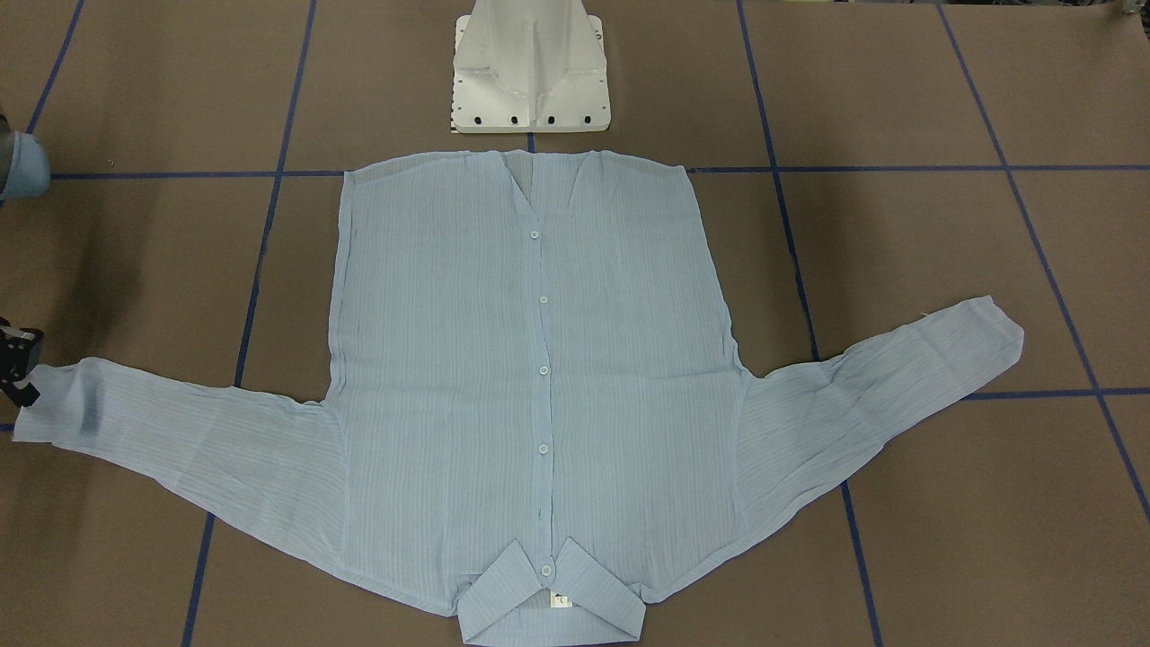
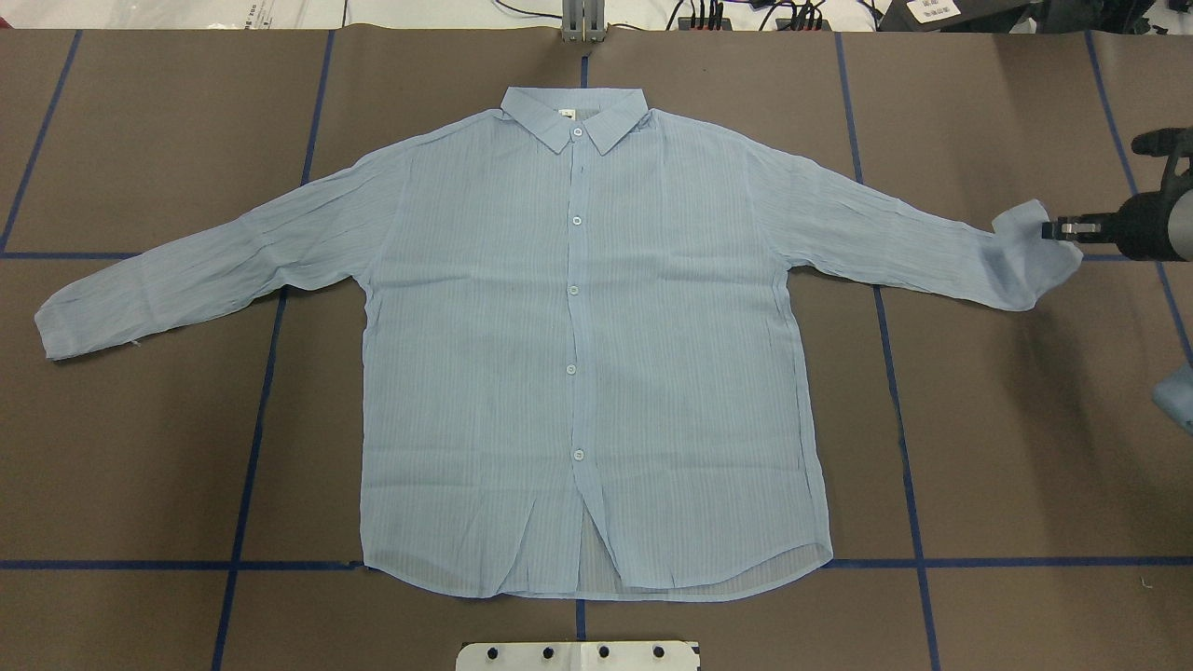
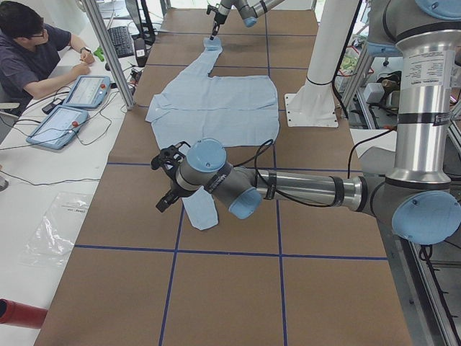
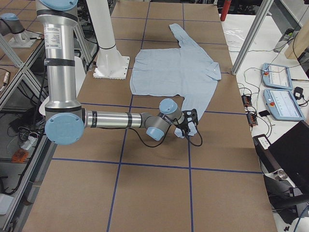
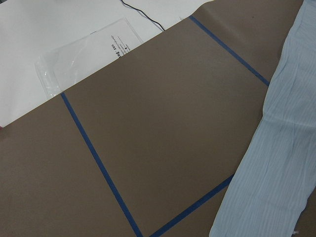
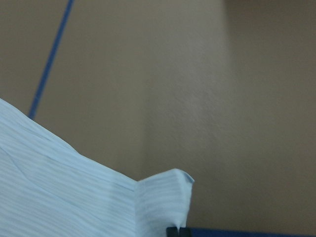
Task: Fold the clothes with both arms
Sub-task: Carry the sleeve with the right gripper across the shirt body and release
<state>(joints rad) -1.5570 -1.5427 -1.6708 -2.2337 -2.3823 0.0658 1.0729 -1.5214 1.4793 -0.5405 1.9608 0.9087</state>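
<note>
Gripping the tip of a sleeve, your right tool (image 2: 1062, 228) looks to be starting the first fold. Its jaws sit narrow, apparently pinched on the right cuff (image 2: 1030, 244) of the shirt (image 2: 578, 354). The cuff's corner curls up off the table (image 2: 1025, 419), while the rest of that sleeve lies flat.

The shirt is spread face up in the middle of the table. It is buttoned, with its collar on the side away from the robot, its hem near the base and both sleeves angled outward.

Your left tool (image 3: 160, 186) hangs high beside the left cuff (image 3: 203, 216), seemingly clear of the cloth. Only the side view shows it, with its jaws wide open. Its wrist camera shows sleeve and bare table but no fingers.

No fold looks made yet, since the body and both sleeves lie at full spread. The step in hand seems to be bringing the sleeves in.

Next, you would likely raise the right cuff just enough to free the sleeve. You would then carry it across toward the button line and lay it down smooth. The cloth looks thin and may drag or bunch, so a slow, low arc would suit. The left tool probably has to take hold of its own cuff before the far side can mirror the move.
</note>
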